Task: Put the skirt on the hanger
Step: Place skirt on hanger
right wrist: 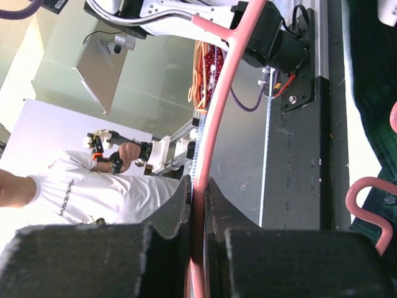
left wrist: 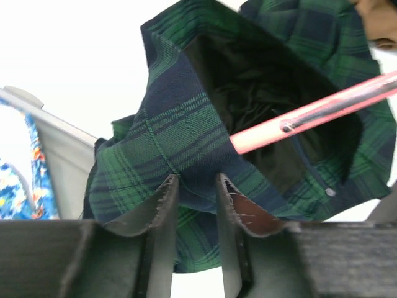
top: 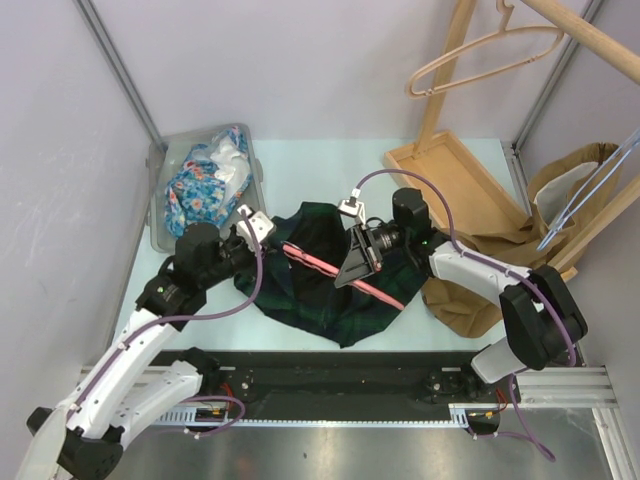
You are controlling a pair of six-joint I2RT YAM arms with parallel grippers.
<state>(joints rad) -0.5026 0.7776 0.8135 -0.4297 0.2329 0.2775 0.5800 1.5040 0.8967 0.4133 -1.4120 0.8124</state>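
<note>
Clamping the pink hanger [left wrist: 322,110] tight in the right end effector [right wrist: 197,189], above the plaid skirt [top: 335,308] heaped mid-bench [top: 330,160]. Straddling the skirt's left edge with the left end effector [left wrist: 193,186], fingers narrowly apart; cannot tell whether pinched.

Bright even light, blown-out whites, sharp focus

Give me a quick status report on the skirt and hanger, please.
Right end effector shut on pink hanger. Left end effector straddling skirt edge, grip unconfirmed. Hanger arm at skirt opening. No obstruction seen.
</note>
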